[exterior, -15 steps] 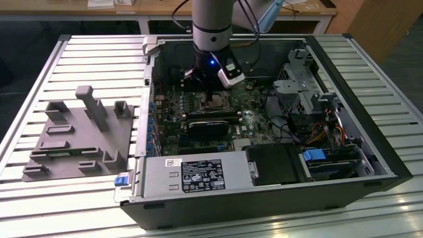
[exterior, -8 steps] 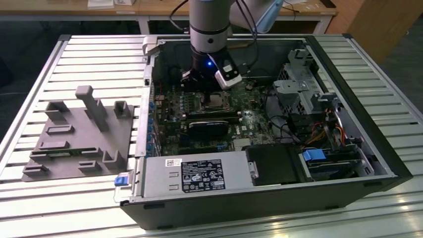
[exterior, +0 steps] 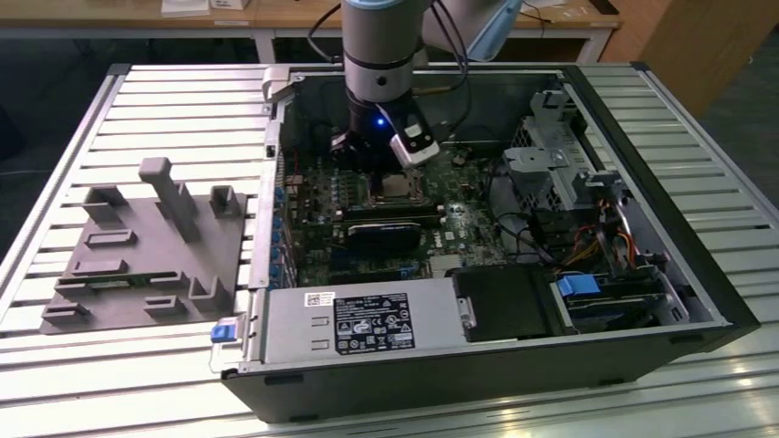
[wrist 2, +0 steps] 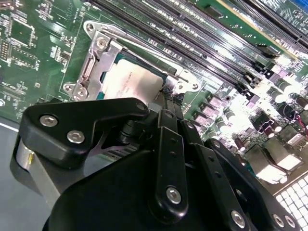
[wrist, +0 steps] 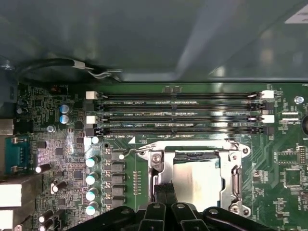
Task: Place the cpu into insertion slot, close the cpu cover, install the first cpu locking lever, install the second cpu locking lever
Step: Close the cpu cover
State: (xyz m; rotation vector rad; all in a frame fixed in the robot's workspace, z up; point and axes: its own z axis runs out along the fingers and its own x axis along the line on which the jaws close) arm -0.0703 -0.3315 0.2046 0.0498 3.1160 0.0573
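The cpu (wrist: 199, 180) shows its dull silver top inside the insertion slot (wrist 2: 91, 29) on the green motherboard. The cpu cover (wrist: 162, 162), a silvery frame, lies down around the chip (wrist 2: 132, 82). A wire locking lever (wrist: 192, 141) runs along the socket's side next to the memory slots. Another lever end (wrist: 129, 152) sticks out at a corner. My gripper (wrist: 165, 190) is shut, its black fingertips (wrist 2: 167, 96) together at the socket's edge, touching or just above the cover. Nothing shows between them. In the exterior view the gripper (exterior: 371, 164) hangs inside the open case just above the socket (exterior: 392, 189).
Long black memory slots (wrist: 178, 115) run beside the socket, and a row of capacitors (wrist: 91, 179) stands nearby. A black heatsink block (exterior: 387, 233), power supply (exterior: 353, 324) and drive cage (exterior: 554, 164) crowd the case. A grey fixture (exterior: 146, 251) lies at the exterior view's left.
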